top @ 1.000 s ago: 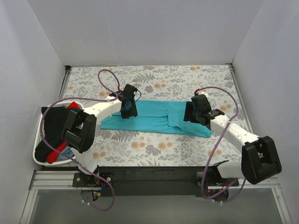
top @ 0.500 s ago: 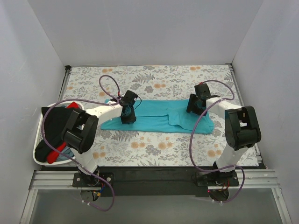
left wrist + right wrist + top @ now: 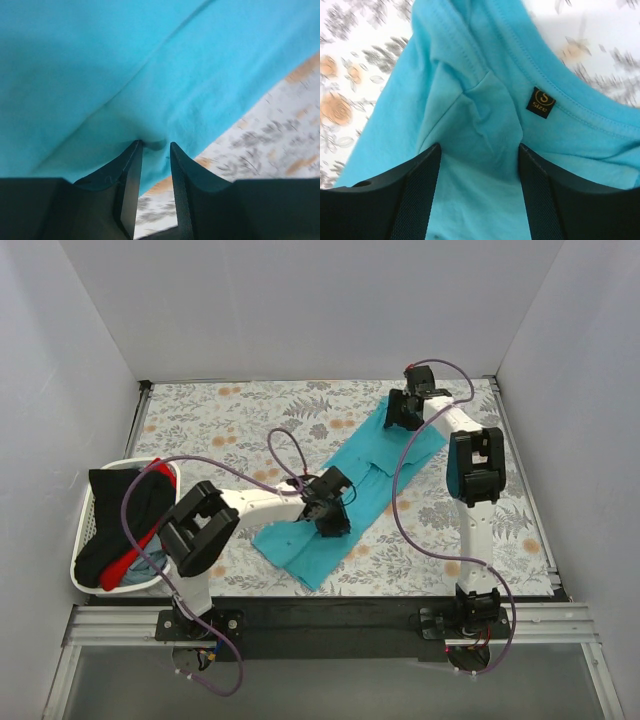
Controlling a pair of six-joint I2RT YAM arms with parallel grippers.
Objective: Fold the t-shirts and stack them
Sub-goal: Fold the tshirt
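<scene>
The turquoise t-shirt (image 3: 375, 475) lies stretched on a diagonal across the floral table, from the near middle to the far right. My left gripper (image 3: 332, 518) sits on its near part. In the left wrist view that gripper (image 3: 155, 145) pinches a pucker of the cloth (image 3: 150, 75) at its tips, close to the shirt's edge. My right gripper (image 3: 405, 412) is at the far end by the collar. There the gripper (image 3: 480, 147) holds a bunched fold of turquoise cloth (image 3: 480, 115) beside the black size label (image 3: 541, 102). Black (image 3: 120, 515) and red (image 3: 127, 562) shirts lie heaped in the basket.
The white slatted basket (image 3: 86, 562) stands at the near left edge of the table. White walls enclose the table on three sides. Purple cables loop off both arms over the cloth.
The shirt has swung from lying across the table to a diagonal. My right gripper went to the far right corner with its end. My left gripper came nearer and to the right.
</scene>
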